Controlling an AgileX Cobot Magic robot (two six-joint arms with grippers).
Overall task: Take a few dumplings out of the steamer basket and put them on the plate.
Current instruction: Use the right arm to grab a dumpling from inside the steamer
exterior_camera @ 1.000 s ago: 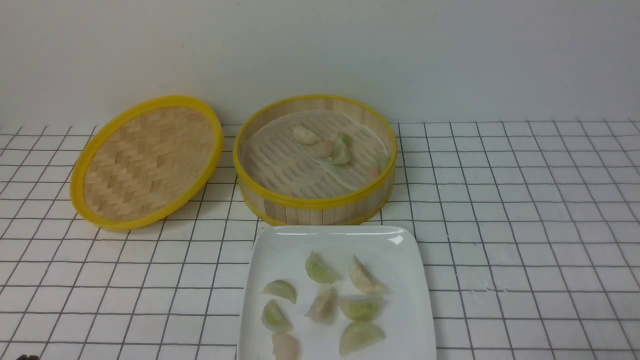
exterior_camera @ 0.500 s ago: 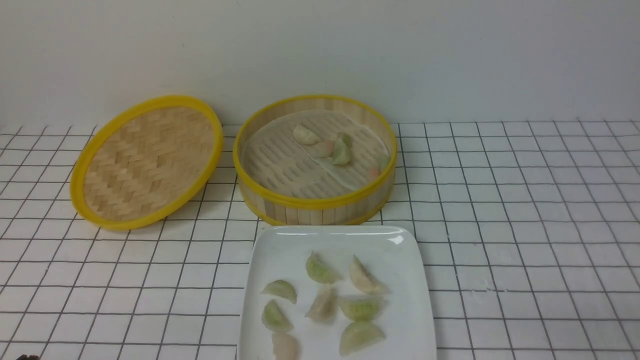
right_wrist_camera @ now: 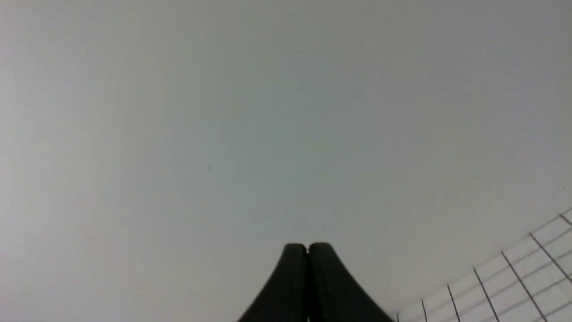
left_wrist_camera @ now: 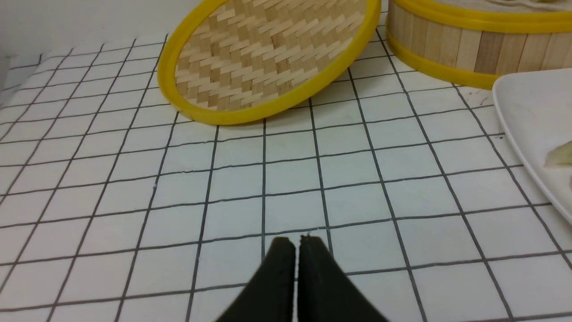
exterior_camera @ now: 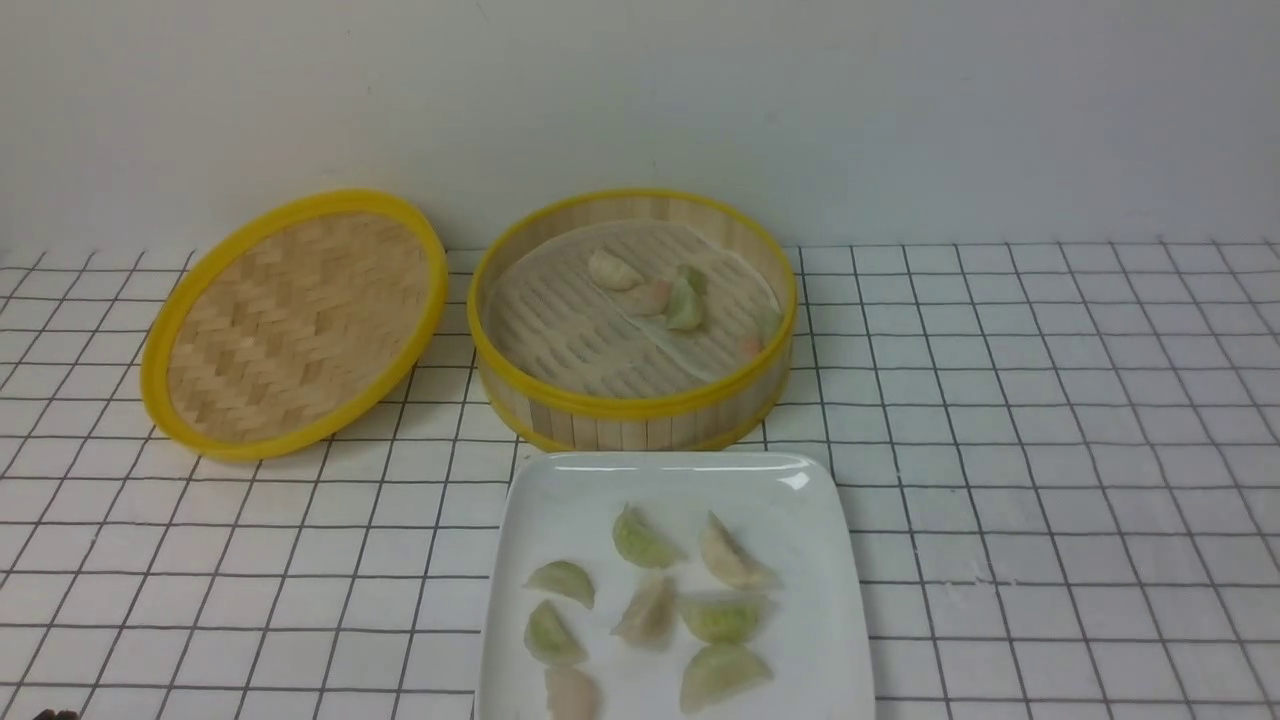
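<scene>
Dumplings (exterior_camera: 722, 617) dot the plate (exterior_camera: 800, 500) at six o'clock of the basket (exterior_camera: 640, 405); both grippers, left (left_wrist_camera: 291, 241) and right (right_wrist_camera: 308, 248), sit pinched, empty. Transfer looks finished; otherwise, opening comes next.

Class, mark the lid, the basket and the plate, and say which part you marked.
Lid (exterior_camera: 296, 327): front view, woven middle.
Basket (exterior_camera: 630, 433): front view, slatted near wall.
Plate (exterior_camera: 812, 650): front view, bare right side.

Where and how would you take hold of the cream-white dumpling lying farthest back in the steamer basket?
I would pinch the dumpling across its narrow middle, coming from above: it lies lengthwise on the liner, and the basket's upright wall probably hinders a sideways approach.
</scene>
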